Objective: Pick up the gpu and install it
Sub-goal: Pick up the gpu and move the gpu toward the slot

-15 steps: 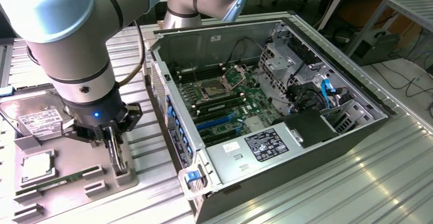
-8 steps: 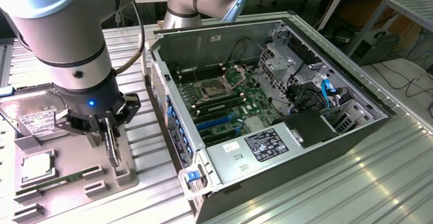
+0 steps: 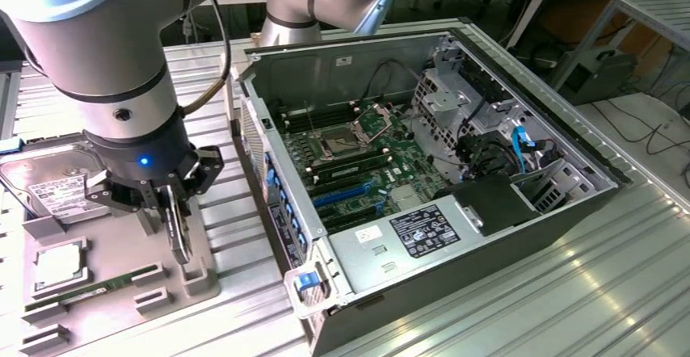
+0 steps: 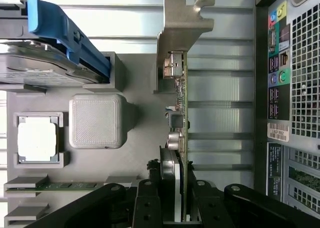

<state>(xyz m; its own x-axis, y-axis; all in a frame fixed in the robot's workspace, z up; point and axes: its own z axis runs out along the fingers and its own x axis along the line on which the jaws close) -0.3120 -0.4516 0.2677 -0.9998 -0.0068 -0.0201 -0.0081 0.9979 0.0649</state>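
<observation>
From the exterior view's left: a grey parts tray (image 3: 108, 248) carries a hard drive (image 3: 48, 189), a processor (image 3: 60, 262) and a green memory stick (image 3: 97, 286). On the tray's side nearer the case, the gripper (image 3: 173, 212) is closed narrowly on the gpu (image 3: 180, 240). The card stands on edge, upright, its lower end at or just above a holder on the tray; which of the two cannot be told. The wrist view shows the card edge-on between the fingers (image 4: 150, 203), with its silver bracket (image 4: 182, 32) at the far end. At the exterior view's right lies the open computer case (image 3: 313, 74), with blue expansion slots (image 3: 351, 194) visible on its board. Judgement: the pick-up is in hand, and it is done well by a straight vertical draw — no twist, card parallel to the holder walls, grip firm on the board's edge.
</observation>
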